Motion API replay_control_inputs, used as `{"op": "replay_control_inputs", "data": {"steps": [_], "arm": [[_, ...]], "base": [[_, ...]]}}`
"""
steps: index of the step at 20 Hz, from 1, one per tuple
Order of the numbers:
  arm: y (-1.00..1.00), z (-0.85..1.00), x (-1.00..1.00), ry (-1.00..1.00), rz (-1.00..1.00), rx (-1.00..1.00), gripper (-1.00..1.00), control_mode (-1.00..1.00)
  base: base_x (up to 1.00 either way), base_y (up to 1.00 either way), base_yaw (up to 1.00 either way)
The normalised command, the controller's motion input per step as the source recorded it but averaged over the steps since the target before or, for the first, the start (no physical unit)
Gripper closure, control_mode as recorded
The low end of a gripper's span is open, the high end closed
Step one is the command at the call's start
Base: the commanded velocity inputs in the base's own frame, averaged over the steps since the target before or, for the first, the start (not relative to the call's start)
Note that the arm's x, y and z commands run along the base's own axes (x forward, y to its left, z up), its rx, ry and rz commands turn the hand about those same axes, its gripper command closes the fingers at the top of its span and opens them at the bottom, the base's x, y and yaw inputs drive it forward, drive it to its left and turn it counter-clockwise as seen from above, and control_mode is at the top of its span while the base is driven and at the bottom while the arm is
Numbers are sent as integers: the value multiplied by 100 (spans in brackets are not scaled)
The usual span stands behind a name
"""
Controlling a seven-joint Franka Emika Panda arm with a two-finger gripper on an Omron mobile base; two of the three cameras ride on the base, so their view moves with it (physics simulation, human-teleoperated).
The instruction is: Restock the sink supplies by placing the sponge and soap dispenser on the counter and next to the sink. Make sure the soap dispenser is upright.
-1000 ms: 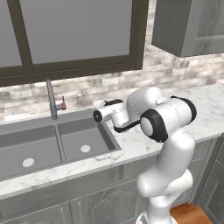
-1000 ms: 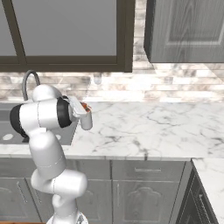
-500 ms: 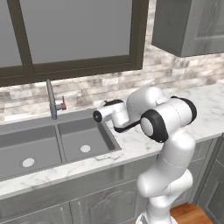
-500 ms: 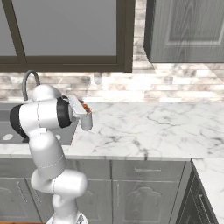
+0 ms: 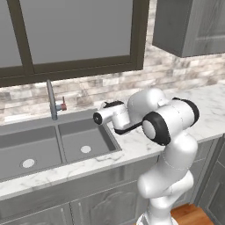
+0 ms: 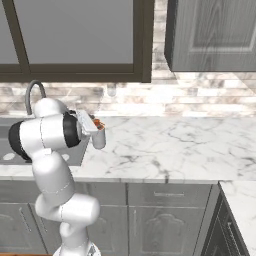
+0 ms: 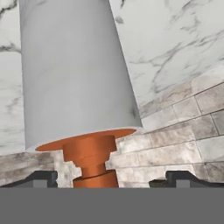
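Dark fingertips [image 7: 41, 178] of my hand [image 7: 111, 180] stand wide apart, one on each side of the soap dispenser's orange pump neck, and I see neither touching it. I read the hand as open. The soap dispenser [image 6: 98, 137], grey-bodied with an orange top, stands upright on the counter [image 6: 165, 150] just beside the right edge of the sink [image 5: 52, 143], right under my hand. Behind it runs the stone-tile backsplash [image 7: 183, 131]. I cannot make out the sponge.
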Motion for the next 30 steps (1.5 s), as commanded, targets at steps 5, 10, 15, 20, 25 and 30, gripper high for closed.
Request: {"op": "replay_control_inputs", "data": {"steps": [5,10,15,20,25,30], "arm": [[2,48,-49,-3,0,0,-100,-100],[3,58,-56,-3,0,-1,-100,-100],[13,10,-71,-9,1,0,-100,-100],[1,3,-56,-6,5,10,-100,-100],[4,5,-32,-29,-6,45,-100,-100],[0,0,-46,-37,-4,64,-100,-100]], "base": [[0,0,0],[0,0,0],[0,0,0],[0,0,0],[0,0,0],[0,0,0]]}}
